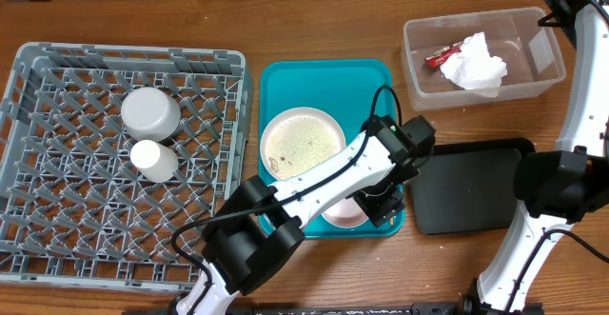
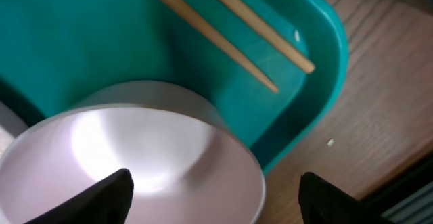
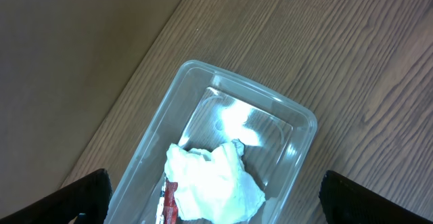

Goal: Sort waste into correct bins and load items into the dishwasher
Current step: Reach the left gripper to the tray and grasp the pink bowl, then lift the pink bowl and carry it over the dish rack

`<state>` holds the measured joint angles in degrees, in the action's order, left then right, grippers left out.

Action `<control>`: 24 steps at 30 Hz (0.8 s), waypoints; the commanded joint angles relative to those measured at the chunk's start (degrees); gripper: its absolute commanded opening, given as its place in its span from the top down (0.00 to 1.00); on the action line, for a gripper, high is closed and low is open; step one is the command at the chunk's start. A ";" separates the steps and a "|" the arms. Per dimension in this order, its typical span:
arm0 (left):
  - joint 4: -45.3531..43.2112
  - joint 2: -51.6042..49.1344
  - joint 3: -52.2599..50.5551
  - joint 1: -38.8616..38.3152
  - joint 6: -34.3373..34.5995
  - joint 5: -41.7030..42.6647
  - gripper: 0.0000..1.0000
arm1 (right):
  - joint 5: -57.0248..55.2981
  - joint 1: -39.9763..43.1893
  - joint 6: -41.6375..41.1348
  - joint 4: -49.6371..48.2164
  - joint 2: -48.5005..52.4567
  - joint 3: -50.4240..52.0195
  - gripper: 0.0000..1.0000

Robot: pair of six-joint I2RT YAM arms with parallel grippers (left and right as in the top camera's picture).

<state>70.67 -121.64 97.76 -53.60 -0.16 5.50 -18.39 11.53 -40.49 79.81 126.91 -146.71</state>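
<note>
since its fingers (image 2: 108, 197) straddle the rim of the small white-pink bowl (image 2: 135, 149), the left claw (image 2: 215, 187), spread, looks set for a rim pinch, though contact is hard to judge. thin wooden chopsticks (image 2: 230, 31) lie beyond it on the teal plastic tray (image 2: 318, 41). the right claw (image 3: 213, 183), spread and empty, hangs over the clear plastic tub (image 3: 298, 126) holding a crumpled white paper napkin (image 3: 226, 190) and red-and-white wrapper (image 3: 169, 200). far left of both, the grey lattice dish rack (image 1: 57, 210) holds a white bowl (image 1: 149, 112) and white cup (image 1: 153, 160).
</note>
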 commanded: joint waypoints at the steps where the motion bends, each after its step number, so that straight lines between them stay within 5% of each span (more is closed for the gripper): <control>1: -1.55 0.07 -3.56 -0.07 -0.09 -0.57 0.21 | -0.35 -0.04 -0.46 -0.13 -1.53 -0.72 0.00; 6: -3.30 0.09 -6.51 -0.11 -0.02 0.44 0.25 | -0.37 -0.04 -0.46 -0.13 -1.53 -0.72 0.00; 17: -3.78 0.09 -4.66 -0.09 1.90 0.52 0.75 | -0.37 -0.04 -0.46 -0.11 -1.53 -0.72 0.00; 24: -2.56 0.09 -1.73 -0.07 2.95 0.74 0.96 | -0.35 -0.04 -0.46 -0.13 -1.53 -0.72 0.00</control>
<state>67.70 -121.64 93.45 -53.65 2.04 5.74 -18.39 11.53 -40.49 79.79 126.91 -146.71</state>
